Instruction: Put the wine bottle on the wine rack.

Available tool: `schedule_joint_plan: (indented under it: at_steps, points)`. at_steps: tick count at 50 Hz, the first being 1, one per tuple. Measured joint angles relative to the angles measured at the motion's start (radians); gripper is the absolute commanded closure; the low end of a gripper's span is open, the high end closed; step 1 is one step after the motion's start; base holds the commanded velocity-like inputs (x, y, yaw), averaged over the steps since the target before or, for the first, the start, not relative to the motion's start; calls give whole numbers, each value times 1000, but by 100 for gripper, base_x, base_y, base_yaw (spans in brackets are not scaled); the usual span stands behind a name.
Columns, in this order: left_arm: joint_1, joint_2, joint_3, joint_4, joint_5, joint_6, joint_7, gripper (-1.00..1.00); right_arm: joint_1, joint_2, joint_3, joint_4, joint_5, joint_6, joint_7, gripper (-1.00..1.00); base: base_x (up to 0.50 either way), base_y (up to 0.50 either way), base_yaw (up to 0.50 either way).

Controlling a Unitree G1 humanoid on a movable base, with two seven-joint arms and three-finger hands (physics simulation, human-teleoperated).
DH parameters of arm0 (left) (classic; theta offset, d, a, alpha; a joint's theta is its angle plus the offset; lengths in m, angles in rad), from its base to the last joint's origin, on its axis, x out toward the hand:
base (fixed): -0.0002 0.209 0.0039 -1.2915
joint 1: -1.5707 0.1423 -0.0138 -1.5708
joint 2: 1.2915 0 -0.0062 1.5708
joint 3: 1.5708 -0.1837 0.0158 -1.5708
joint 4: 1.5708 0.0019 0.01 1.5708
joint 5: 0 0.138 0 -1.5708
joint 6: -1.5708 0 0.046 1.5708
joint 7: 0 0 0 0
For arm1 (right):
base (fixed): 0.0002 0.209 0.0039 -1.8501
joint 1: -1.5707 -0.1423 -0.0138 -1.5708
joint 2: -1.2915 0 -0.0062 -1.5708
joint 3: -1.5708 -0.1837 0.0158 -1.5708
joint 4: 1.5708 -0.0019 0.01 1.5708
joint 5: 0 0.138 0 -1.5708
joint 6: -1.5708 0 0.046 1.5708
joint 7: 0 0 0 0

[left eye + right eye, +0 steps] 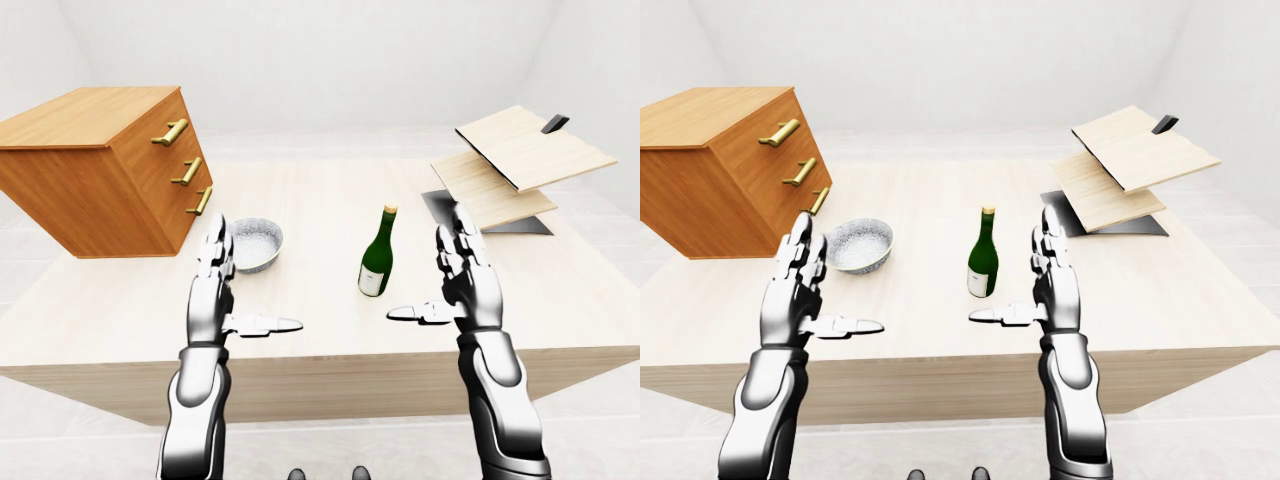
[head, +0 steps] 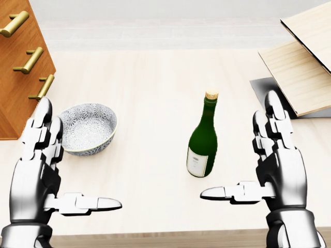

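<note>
A green wine bottle (image 2: 202, 144) with a white label and a cork stands upright on the light wood table (image 2: 155, 77). The wine rack (image 1: 520, 165), slanted light wood boards on a dark base, sits at the right top of the table. My right hand (image 2: 248, 155) is open just right of the bottle, fingers up and thumb pointing left below it, not touching. My left hand (image 2: 67, 165) is open and empty at the left, just below the bowl.
A patterned grey bowl (image 2: 87, 129) sits left of the bottle. A wooden chest of drawers (image 1: 100, 165) with brass handles stands at the left of the table. The table's near edge (image 1: 320, 365) runs just below my hands.
</note>
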Motion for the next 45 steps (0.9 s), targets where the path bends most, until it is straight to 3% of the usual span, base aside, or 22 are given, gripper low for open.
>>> schedule_joint_plan:
  at_steps: [14,29,45]
  points:
    - [10,-2,-13,-176,15,0,-8,-100,3,0,-14,-89,22,0,10,-100,0,0,0]
    - [-1,-6,-7,-227,8,0,-10,-100,10,8,1,-129,31,0,25,-100,-26,2,0]
    - [-18,-4,15,-228,-11,0,3,-100,2,15,2,-110,49,0,13,-100,-24,-42,0]
